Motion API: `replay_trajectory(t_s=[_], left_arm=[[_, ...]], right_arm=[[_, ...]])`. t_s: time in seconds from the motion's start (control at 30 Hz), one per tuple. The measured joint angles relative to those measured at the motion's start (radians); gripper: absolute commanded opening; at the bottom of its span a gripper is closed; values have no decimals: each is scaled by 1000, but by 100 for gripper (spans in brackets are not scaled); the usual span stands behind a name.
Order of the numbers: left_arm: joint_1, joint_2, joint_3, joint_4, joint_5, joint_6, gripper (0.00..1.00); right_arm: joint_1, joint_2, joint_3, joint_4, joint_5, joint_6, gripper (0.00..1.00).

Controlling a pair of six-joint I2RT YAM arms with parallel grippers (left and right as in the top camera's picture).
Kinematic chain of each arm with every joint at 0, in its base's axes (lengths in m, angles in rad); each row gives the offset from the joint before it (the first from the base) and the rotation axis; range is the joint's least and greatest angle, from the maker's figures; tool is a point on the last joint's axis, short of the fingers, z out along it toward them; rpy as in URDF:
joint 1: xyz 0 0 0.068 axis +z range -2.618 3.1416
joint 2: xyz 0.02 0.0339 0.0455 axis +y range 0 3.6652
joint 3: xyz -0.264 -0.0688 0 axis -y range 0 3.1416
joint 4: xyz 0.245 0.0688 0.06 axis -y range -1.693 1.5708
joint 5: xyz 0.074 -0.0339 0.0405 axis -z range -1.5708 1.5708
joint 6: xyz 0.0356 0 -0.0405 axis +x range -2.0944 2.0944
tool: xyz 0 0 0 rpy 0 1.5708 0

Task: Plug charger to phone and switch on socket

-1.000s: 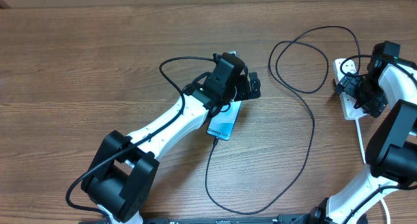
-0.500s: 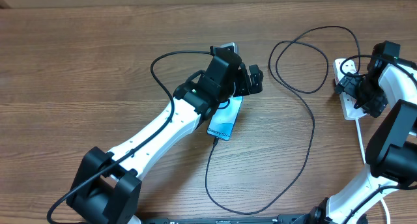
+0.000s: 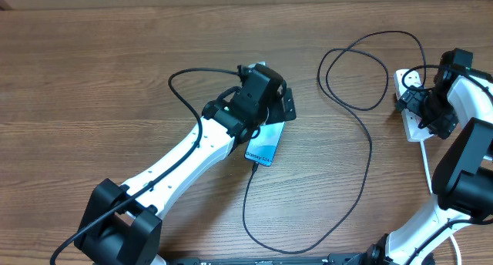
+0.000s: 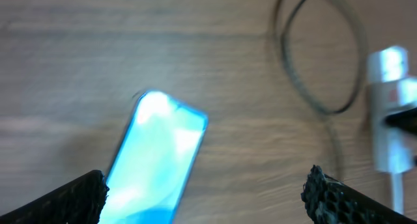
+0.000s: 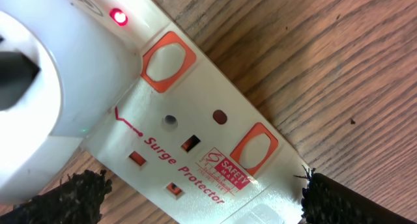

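Since the last look, the left arm [image 3: 192, 145] has shifted slightly above the phone [image 3: 266, 144], the charger [image 3: 371, 153] is plugged in, and both jaws are left wide open, empty.

Bare bench [image 3: 92, 65] lies at ten o'clock of the phone [image 3: 262, 148]; charger [image 3: 371, 145] loops block three o'clock.

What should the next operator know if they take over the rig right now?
Left gripper: jaws open, empty, above the phone.
Right gripper: jaws open, empty, over the power strip.
The cable meets the phone's lower end, seemingly plugged in; its other end runs to the strip.
A red light glows on the strip, so it may be on.
Left: confirm both, retract arms.
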Motion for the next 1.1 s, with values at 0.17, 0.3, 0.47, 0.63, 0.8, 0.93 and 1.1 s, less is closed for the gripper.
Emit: replay_trajectory(t_s=[0.17,0.3,0.47,0.63,0.8,0.93,1.1], left_arm=[[0,-23,0,-142,-6,3,100],[0,-32,-2,-275,-18,3,99],[0,-32,-13,-287,-48,24,100],[0,-32,-30,-287,-60,82,100],[0,-33,-60,-286,-63,110,100],[0,-33,-80,-286,-63,113,100],[0,-33,-85,-258,-63,114,100]], right_arm=[[0,0,0,1,0,0,100],[0,0,0,0,-1,0,100],[0,0,0,0,0,0,100],[0,0,0,0,0,0,100],[0,0,0,0,-1,0,100],[0,0,0,0,-1,0,100],[0,0,0,0,-1,0,100]])
